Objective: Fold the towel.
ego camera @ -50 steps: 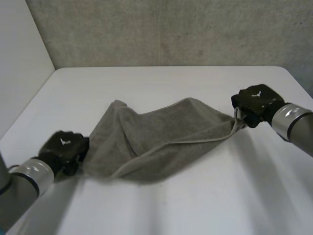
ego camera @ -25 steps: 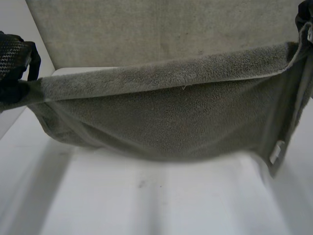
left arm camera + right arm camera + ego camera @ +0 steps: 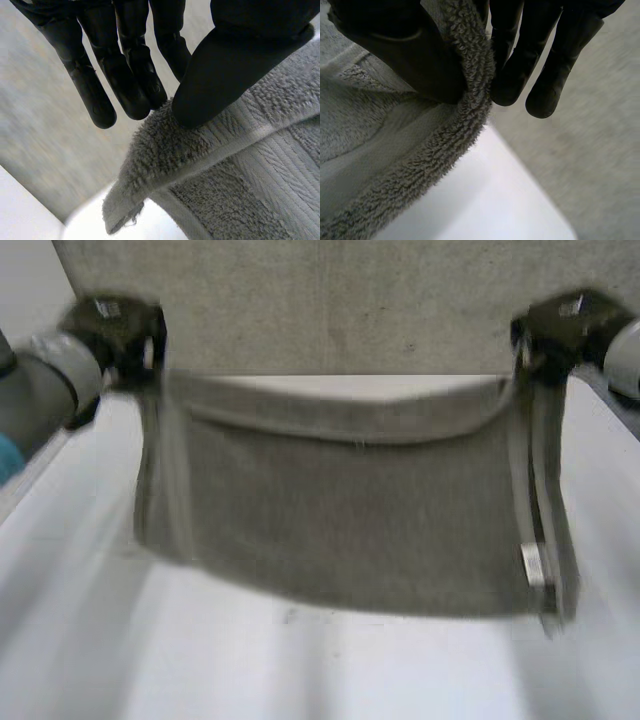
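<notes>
While grey terry towel hangs spread above white table, left hand pinches one top corner between thumb and fingers; right hand pinches other. Risk: shallow pinch slips, corner drops, fold skews.

The grey terry towel hung spread wide, its broad face forward, lifted by its two upper corners at 10 and 2 o'clock. Its top edge sagged slightly in the middle. A small white label sat on the side hem at 4 o'clock.
</notes>
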Action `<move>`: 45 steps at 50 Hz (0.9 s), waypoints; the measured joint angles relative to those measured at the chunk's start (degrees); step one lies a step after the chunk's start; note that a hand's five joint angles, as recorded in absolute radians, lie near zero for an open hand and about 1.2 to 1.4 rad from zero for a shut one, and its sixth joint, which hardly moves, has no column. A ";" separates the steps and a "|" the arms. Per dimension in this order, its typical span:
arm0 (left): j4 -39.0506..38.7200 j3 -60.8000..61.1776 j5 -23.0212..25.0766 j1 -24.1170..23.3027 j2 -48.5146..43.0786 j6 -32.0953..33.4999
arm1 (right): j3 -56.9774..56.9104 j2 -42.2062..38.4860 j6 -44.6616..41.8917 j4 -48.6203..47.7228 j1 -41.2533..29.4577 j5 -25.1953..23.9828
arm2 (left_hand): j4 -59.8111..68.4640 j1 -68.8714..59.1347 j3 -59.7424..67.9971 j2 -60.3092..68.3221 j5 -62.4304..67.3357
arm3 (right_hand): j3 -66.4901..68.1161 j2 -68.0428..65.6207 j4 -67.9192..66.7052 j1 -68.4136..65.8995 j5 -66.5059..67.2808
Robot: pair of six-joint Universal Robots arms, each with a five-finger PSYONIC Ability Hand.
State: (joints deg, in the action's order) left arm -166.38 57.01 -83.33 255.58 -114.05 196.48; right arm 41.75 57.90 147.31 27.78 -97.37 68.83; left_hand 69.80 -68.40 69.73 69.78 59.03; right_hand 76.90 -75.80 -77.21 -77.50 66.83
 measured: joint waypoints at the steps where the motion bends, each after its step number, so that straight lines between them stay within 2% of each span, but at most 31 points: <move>1: -0.94 -2.80 -0.25 -0.05 -0.38 -1.26 | -2.32 -0.46 2.25 -1.90 -0.22 0.26 | 0.00 -0.01 0.00 0.00 0.00 | 0.00 0.00 0.00 0.00 0.00; 6: -6.32 -14.36 -1.89 -0.03 0.69 -9.63 | -9.73 2.32 16.97 -14.60 -0.23 0.98 | 0.00 -0.20 0.00 0.00 0.00 | 0.00 0.00 0.00 0.00 0.00; 12: -7.55 -12.62 -3.04 0.19 3.99 -12.91 | -4.95 7.61 21.68 -18.15 0.06 -0.35 | 0.00 -0.20 0.00 0.00 0.00 | 0.00 0.00 0.00 0.00 0.01; 17: -7.49 -4.25 -2.79 0.78 5.44 -12.85 | 3.18 9.50 17.89 -16.61 0.08 -3.10 | 0.00 -0.20 0.00 0.01 0.00 | 0.00 0.00 0.00 0.00 0.22; 27: -14.63 23.54 -0.82 1.99 6.41 -10.66 | 24.18 5.58 0.56 -17.74 0.00 -7.42 | 0.00 -0.20 0.00 0.02 0.00 | 0.00 0.00 0.00 0.01 0.22; 37: -26.27 41.45 -0.26 2.50 3.95 0.86 | 38.07 -3.05 -5.90 -31.39 1.44 -8.29 | 0.00 -0.20 0.01 0.03 0.00 | -0.05 0.04 0.17 0.06 0.00; 45: -27.24 43.91 -0.20 2.87 4.26 2.56 | 45.69 -1.41 -5.54 -38.77 2.41 -10.13 | 0.00 -0.20 0.00 0.03 0.00 | -23.90 22.47 24.19 24.88 -24.34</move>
State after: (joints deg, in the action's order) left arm -193.62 100.92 -83.53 258.45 -109.78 199.04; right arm 87.44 56.50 141.76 -10.99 -94.97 58.70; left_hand 69.80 -68.60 69.73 69.81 59.03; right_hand 53.01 -53.33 -53.02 -52.61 42.48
